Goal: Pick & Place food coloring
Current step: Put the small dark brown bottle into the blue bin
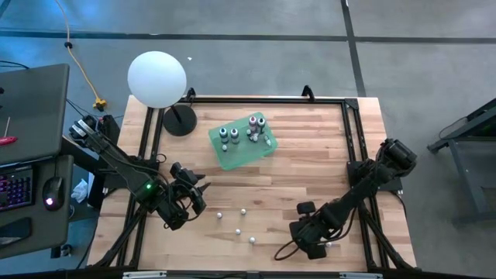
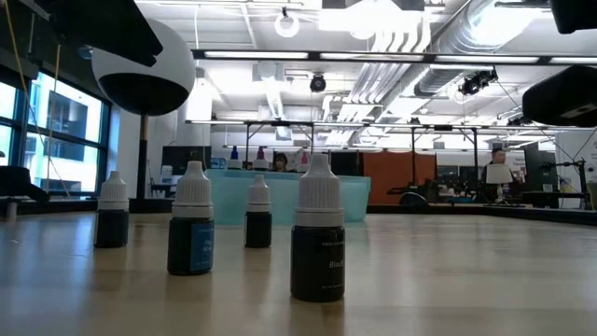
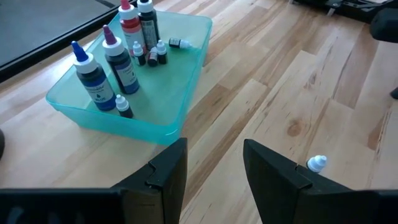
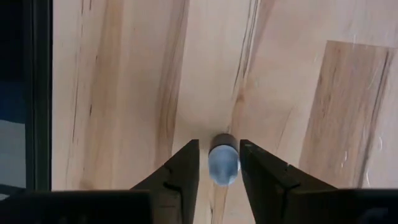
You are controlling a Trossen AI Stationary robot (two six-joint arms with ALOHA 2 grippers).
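The right pincer [image 4: 219, 163] stands narrow around a bottle [image 4: 223, 163] on the counter [image 4: 124, 93] (not clearly clamped); its rounded cap could squirt free.

labels on the food coloring bottles [image 2: 317, 243] are too blurred to read.

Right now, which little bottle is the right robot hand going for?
Find the right gripper near the wooden table's front right corner. Between its dark fingers lies a tiny dark dropper bottle with a whitish cap. It lies alone there; the other loose bottles stand mid-table.
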